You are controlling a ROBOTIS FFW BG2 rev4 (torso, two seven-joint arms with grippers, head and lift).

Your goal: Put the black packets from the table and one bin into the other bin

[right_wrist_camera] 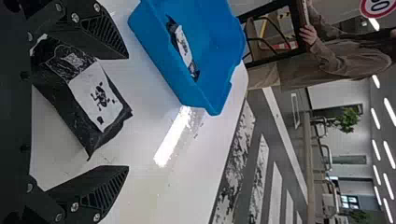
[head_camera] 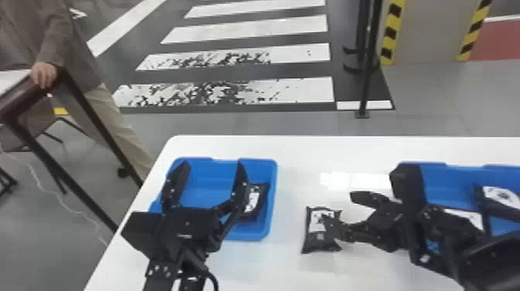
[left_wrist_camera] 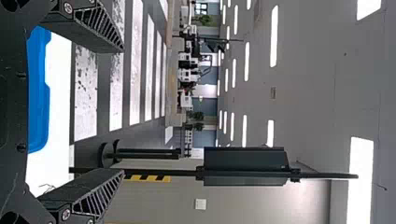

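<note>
Black packet (head_camera: 315, 240) lies on the table (head_camera: 294, 154) (label (head_camera: 317, 218) up), seemingly near one finger of the spread right end effector (head_camera: 340, 209).

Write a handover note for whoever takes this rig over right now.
Left claw: open, empty, over the left bin.
Right claw: open at the black packet on the table, not gripping it.
Bins: one packet in the left, at least two in the right bin.
Done: unclear, as the target bin isn't marked.
Left to do: table packet, then the source bin's; probably the right one.
</note>
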